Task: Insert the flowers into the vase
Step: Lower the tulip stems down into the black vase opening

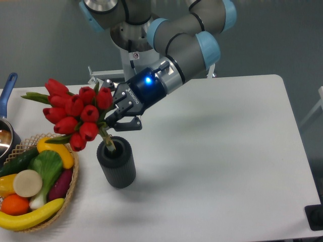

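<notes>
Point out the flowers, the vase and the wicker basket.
flowers [75, 113]: fixed camera, on the red buds in the middle of the bunch.
vase [119, 170]: fixed camera, on its ribbed side.
wicker basket [74, 177]: fixed camera, on its right rim.

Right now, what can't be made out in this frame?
- Stem ends of the flowers: hidden inside the vase, depth unknown.
- Gripper finger contact: covered by blooms and leaves.
- Blue-handled pot: cut by the left edge.
- Black object: cut by the right edge.
</notes>
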Motion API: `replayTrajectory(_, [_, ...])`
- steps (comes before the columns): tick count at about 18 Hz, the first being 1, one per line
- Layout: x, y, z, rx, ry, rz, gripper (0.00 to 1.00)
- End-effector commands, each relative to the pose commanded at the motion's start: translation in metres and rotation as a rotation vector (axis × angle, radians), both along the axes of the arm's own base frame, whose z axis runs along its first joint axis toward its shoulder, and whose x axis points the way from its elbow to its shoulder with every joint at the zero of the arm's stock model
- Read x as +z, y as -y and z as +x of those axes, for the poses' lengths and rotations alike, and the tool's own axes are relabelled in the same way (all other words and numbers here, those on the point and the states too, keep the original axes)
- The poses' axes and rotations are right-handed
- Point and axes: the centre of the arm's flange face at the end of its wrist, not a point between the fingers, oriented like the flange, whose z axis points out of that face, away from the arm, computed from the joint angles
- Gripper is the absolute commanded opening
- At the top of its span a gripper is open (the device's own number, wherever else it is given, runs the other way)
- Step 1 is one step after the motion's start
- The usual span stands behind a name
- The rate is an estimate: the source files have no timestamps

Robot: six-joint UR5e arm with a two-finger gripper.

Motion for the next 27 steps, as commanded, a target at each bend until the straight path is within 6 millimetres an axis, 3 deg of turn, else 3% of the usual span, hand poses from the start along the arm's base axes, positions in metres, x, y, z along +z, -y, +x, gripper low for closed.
replayTrajectory(15, [-0.081, -0.004, -0.007, -0.020, 0.010, -0.024, 0.29])
replayTrajectory(23, [-0.096, -0.002, -0.003, -0.023, 0.021, -0.033, 0.31])
replayTrajectory(27, [-0.097, -0.002, -0.003, -0.023, 0.018, -0.033, 0.41])
